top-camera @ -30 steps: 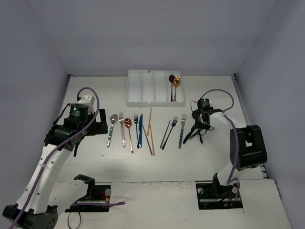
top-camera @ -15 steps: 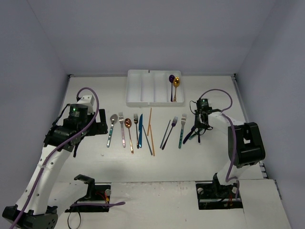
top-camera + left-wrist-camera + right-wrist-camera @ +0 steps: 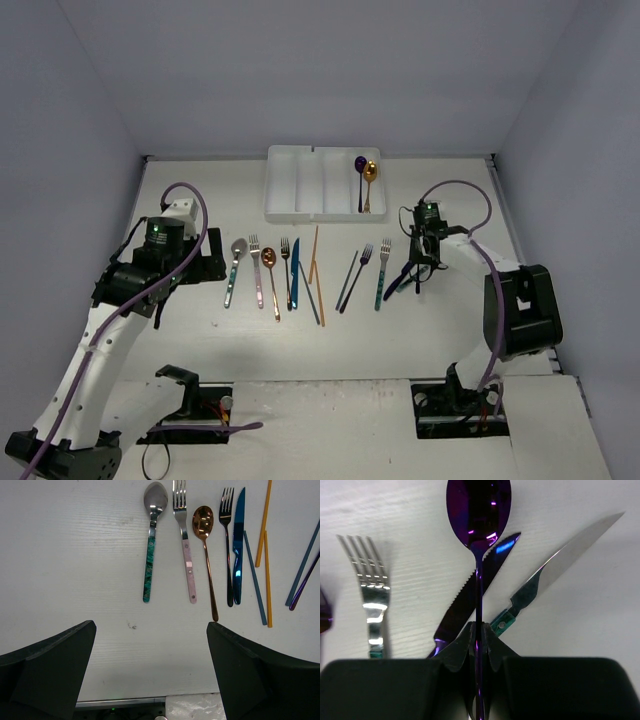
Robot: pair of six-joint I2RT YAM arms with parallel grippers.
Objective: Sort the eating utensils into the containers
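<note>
My right gripper (image 3: 479,630) (image 3: 413,272) is shut on the thin handle of a purple spoon (image 3: 478,510). The spoon's bowl points away from me, over a dark knife (image 3: 470,592) and a teal-handled silver knife (image 3: 560,562) that lie crossed on the table. A teal-handled fork (image 3: 372,595) lies to their left. My left gripper (image 3: 151,625) (image 3: 207,264) hangs open and empty over bare table, near a teal-handled spoon (image 3: 150,555), pink fork (image 3: 186,550), copper spoon (image 3: 206,550), black fork (image 3: 228,550) and blue knife (image 3: 239,545). The white tray (image 3: 300,185) holds a purple spoon (image 3: 360,163) and a gold spoon (image 3: 370,172) in its right compartment.
Orange chopsticks (image 3: 315,255), dark chopsticks (image 3: 346,280) and a dark fork (image 3: 357,272) lie in the row between the two arms. Grey walls close in the table at the back and on both sides. The arm bases stand at the near edge.
The right gripper's jaws have closed onto the purple spoon's handle, and the right arm has shifted slightly. The left arm has not moved.
</note>
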